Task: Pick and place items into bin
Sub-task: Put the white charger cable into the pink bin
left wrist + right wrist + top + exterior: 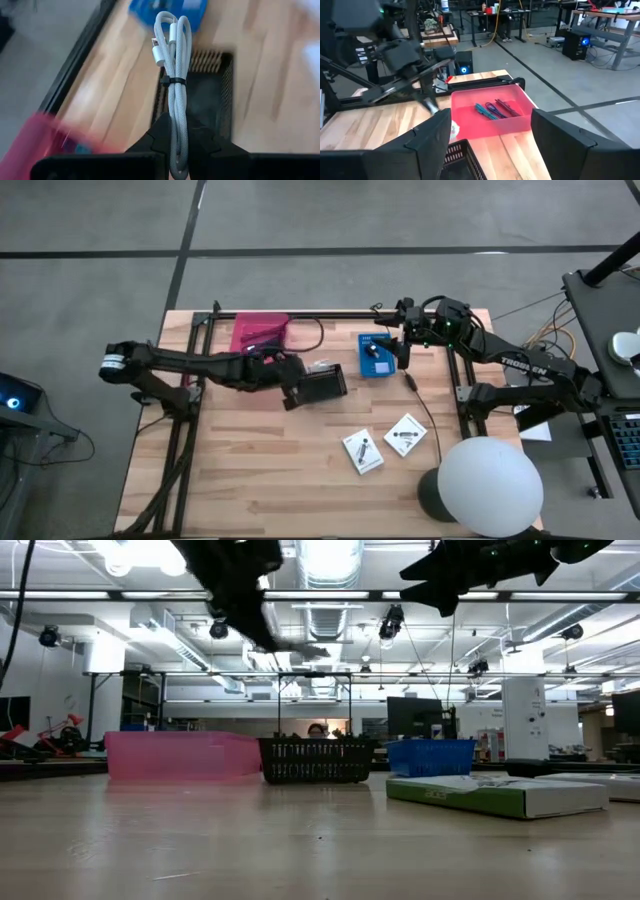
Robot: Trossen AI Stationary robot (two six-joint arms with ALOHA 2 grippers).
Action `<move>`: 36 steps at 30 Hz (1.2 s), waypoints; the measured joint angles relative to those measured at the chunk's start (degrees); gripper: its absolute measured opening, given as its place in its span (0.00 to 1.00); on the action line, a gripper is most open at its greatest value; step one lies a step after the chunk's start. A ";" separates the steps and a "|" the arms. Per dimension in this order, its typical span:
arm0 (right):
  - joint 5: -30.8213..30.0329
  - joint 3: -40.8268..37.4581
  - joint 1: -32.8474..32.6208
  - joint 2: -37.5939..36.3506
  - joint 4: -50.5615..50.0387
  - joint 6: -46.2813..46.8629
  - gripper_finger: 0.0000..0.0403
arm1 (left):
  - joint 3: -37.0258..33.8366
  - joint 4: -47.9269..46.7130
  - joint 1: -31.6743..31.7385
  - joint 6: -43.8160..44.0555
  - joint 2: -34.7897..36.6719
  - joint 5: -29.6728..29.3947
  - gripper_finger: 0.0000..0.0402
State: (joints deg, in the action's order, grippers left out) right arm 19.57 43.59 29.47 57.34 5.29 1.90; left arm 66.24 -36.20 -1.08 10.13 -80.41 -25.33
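The left pincer [179, 150] is holding a bundled white cable [172, 75], its jaws pinched narrow on the lower end of the coil, with the tied loops and the plug standing out ahead of the fingertips. Directly beyond and below the pincer the black mesh bin [210, 95] is sitting open on the counter [260, 470]; the high view puts the left pincer [290, 380] just beside that black bin [325, 385]. The step in hand looks like the carry: the cable is being brought over a bin for release. The next move calls for centring the dangling coil over the pink bin's opening, lowering a little so the loops do not catch on the wall, then spreading the jaws.

The right pincer [490, 145] is standing wide and holding nothing, hovering above the blue bin [377, 356] in the high view. Ahead of it the pink bin [492, 115] is showing several bundled cables [495, 107] lying inside. Two white flat packets [385, 442] are lying on the counter well apart from both pincers, toward the near edge, not yet binned. The right arm's likely next job is reaching down to one of them.
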 joint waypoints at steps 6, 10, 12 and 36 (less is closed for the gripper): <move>-0.07 0.00 0.02 0.20 -0.35 0.05 0.64 | -0.44 -13.73 4.32 -3.42 2.73 0.44 0.04; -0.08 0.02 0.02 0.56 -0.30 -0.12 0.62 | -3.00 -14.41 8.07 -9.12 4.93 2.89 0.04; -0.16 0.00 0.02 0.74 -0.49 0.22 0.62 | -4.96 -13.51 10.40 -10.66 6.48 4.57 0.04; -0.17 0.00 0.00 1.36 -0.43 1.12 0.63 | -20.72 -10.50 22.14 -18.58 13.49 14.11 0.14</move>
State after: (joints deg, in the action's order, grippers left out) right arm 19.40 43.59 29.47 58.70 4.86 3.03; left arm 45.51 -46.70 21.06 -8.45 -66.92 -11.22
